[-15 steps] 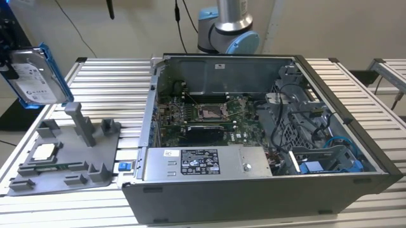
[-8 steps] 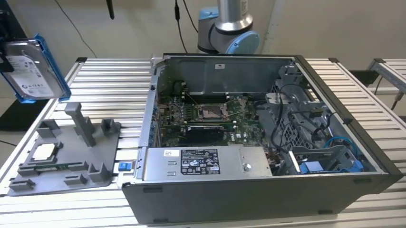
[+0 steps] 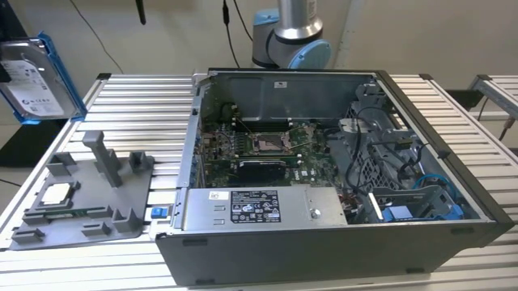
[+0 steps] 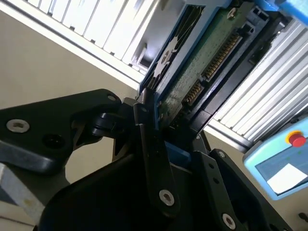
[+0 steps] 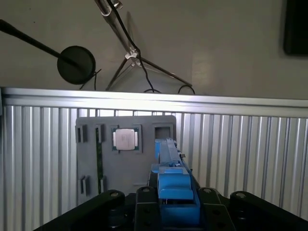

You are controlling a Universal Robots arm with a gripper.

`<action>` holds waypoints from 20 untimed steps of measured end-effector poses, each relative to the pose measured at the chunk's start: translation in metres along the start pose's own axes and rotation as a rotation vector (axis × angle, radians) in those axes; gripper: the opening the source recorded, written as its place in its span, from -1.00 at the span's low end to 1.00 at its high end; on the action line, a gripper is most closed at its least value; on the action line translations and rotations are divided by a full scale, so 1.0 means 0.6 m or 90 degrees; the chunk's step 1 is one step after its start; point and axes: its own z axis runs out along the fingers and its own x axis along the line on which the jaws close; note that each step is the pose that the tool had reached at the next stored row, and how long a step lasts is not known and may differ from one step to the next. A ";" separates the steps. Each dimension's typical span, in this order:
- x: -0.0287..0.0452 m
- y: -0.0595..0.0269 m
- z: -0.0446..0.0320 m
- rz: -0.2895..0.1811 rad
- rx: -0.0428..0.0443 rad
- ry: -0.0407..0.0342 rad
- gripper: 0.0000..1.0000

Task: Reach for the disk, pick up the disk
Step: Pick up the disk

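The disk (image 3: 34,76), silver-grey with a white label and a blue bracket, hangs upright in the air above the table's far corner at the exterior view's left. In the second wrist view its green circuit-board side (image 4: 204,60) runs away from the camera, with my gripper (image 4: 173,132) shut on its near end. One black finger (image 4: 147,125) presses against the blue bracket edge. In the first wrist view the disk (image 5: 168,151) shows edge-on, held at its blue end by my gripper (image 5: 175,195), above the grey fixture plate (image 5: 103,166).
An open computer case (image 3: 186,182) takes up the middle of the ribbed aluminium table (image 3: 137,103), with a large grey box (image 3: 259,209) at its front. The grey fixture plate (image 3: 81,206) holds a small square silver chip (image 3: 55,194). A blue pendant (image 4: 284,159) lies beside the table.
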 end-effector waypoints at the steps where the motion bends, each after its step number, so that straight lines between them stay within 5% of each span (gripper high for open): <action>1: 0.000 0.000 -0.004 0.000 0.0000 0.0000 -1.00; 20: 0.000 0.000 -0.082 0.000 0.0000 0.0000 -1.00</action>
